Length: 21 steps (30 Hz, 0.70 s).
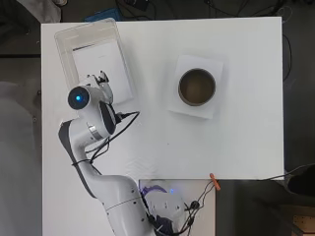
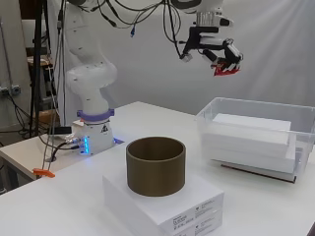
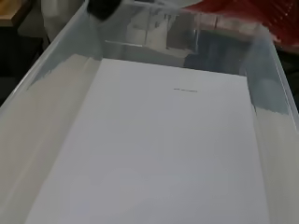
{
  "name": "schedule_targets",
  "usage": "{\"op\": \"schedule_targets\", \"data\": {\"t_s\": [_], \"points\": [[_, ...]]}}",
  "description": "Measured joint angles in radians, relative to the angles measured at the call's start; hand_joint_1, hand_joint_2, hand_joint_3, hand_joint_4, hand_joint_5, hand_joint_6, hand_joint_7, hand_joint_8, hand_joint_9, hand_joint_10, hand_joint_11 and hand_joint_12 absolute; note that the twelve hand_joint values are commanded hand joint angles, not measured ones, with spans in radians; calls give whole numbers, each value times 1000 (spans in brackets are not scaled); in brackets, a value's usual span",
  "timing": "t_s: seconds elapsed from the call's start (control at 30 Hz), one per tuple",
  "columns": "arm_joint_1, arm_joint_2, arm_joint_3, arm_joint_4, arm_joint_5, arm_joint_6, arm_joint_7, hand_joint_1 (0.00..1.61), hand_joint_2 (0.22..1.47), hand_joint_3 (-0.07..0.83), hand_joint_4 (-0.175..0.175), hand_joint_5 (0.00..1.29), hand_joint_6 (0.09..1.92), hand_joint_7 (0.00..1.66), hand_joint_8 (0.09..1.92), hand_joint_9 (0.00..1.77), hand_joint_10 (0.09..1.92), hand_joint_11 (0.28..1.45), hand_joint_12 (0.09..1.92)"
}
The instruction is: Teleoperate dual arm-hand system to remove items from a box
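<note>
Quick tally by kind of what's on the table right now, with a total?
Clear plastic bin: 1
White flat boxes: 2, one inside the bin, one under the cylinder
Brown open cylinder: 1
Total: 4
The robot hand hangs above the bin.

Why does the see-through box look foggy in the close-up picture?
In the wrist view the clear box is very close, so its walls blur and catch pale glare; the white slab inside looks washed out. In the side view the same box looks clearer.
</note>
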<state>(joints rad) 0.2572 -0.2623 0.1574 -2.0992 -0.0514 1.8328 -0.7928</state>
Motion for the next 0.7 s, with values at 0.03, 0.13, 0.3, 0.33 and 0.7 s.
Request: {"op": "schedule_targets", "data": {"t_s": [0.03, 0.13, 0.3, 0.33, 0.7], "points": [[-1, -11, 0, -11, -1, 16, -1, 1232, 1120, 0, -85, 936, 895, 1039, 1084, 1186, 1016, 697, 1421], [-27, -13, -33, -14, -16, 10, -26, 1234, 1133, 0, -115, 919, 897, 1006, 1165, 1160, 1245, 742, 1568], [-143, -240, -306, -169, -135, 14, -191, 1143, 1165, 2, -47, 871, 993, 957, 1333, 1202, 1611, 865, 1731], [-160, -294, -357, -189, -155, 20, -215, 1064, 1170, 2, 53, 862, 1076, 972, 1344, 1213, 1652, 887, 1746], [-188, -74, -822, -195, -145, 162, -509, 945, 1204, 2, 173, 802, 1247, 1057, 1374, 1281, 1691, 926, 1762]]}}
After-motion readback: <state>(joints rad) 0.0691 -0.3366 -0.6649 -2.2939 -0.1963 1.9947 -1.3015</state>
